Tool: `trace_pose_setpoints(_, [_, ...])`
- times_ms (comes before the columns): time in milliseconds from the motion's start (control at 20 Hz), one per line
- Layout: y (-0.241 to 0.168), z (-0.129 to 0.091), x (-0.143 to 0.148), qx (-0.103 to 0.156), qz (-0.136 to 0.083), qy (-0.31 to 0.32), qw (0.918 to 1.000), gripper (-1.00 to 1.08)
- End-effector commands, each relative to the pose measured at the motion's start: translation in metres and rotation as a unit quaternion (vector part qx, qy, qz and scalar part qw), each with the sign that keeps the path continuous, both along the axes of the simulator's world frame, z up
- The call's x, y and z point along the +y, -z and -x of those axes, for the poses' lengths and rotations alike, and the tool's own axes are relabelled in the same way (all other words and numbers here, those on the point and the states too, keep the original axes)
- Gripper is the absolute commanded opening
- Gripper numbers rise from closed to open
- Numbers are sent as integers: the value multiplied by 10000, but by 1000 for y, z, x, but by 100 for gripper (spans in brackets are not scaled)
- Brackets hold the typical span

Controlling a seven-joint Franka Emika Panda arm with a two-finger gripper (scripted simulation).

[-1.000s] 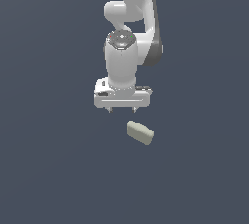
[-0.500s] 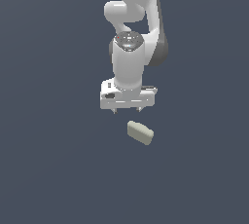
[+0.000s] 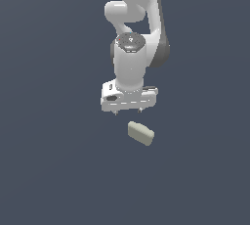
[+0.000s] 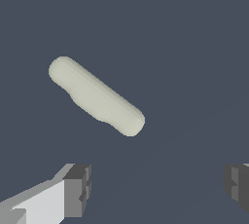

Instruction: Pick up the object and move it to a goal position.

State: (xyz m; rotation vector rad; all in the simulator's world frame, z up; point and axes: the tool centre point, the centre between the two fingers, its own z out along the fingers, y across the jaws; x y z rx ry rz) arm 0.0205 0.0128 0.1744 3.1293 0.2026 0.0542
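Observation:
The object (image 3: 141,133) is a small pale beige-greenish rounded block standing on its narrow edge on the dark grey surface, turned at a slant. In the wrist view it (image 4: 96,95) shows as a long rounded bar, apart from the fingers. My gripper (image 3: 128,112) hangs from the white arm just above and behind the block, not touching it. Its jaws are wide open and empty; two grey fingertips (image 4: 78,190) show in the wrist view with a broad gap between them.
The glossy white arm (image 3: 136,33) rises above the gripper. The dark grey floor (image 3: 58,170) spreads all around with no other objects in view.
The arm has shifted a little toward the exterior view's right and lower, bringing the open gripper closer above the block. The block has not moved.

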Motion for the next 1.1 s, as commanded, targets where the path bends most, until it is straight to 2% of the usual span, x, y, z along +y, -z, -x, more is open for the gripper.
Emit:
trace_pose_setpoints(0, [1, -2, 2, 9, 8, -167, 9999, 100])
trace_pose_setpoints(300, [5, -8, 10, 40, 35, -784, 9969, 100])
trace_pose_setpoints(500, [9, -13, 17, 67, 54, -1345, 9909, 100])
trace_pose_setpoints(750, [14, -21, 27, 101, 70, -2110, 9774, 100])
trace_pose_setpoints(1050, [19, -30, 38, 133, 78, -3003, 9537, 100])
